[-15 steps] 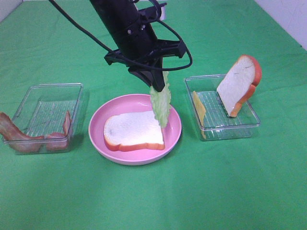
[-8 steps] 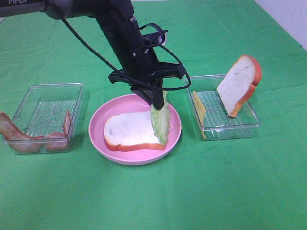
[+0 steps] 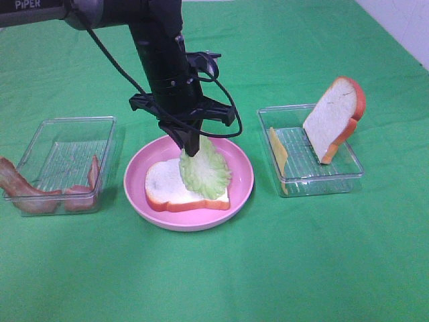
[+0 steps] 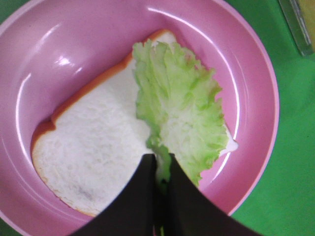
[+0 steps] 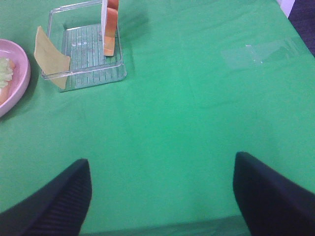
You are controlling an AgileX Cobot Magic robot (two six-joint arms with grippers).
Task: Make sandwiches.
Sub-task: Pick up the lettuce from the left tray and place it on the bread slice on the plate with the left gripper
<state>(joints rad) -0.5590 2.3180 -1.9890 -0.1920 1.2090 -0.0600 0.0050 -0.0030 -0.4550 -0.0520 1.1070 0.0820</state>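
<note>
A white bread slice (image 3: 167, 184) with an orange-brown crust lies on the pink plate (image 3: 241, 168). My left gripper (image 3: 190, 149) is shut on the stem of a pale green lettuce leaf (image 3: 204, 172), which lies spread over the slice's right part. In the left wrist view the fingers (image 4: 147, 189) pinch the leaf (image 4: 184, 105) over the bread (image 4: 96, 150) on the plate (image 4: 74, 44). A second bread slice (image 3: 333, 117) leans upright in the right clear tray (image 3: 348, 176), with yellow cheese (image 3: 278, 151) at its left wall. My right gripper (image 5: 162, 196) is open over bare cloth.
A clear tray (image 3: 40, 137) at the left holds reddish bacon strips (image 3: 40, 194), one hanging over its left rim. The green cloth (image 3: 268, 268) covers the table. The right wrist view shows the right tray (image 5: 83, 73), cheese (image 5: 50, 57) and plate edge (image 5: 19, 81).
My left gripper has moved down and left over the plate. The lettuce, hanging upright before, now lies flat on the bread slice. The right tray's contents have not moved.
</note>
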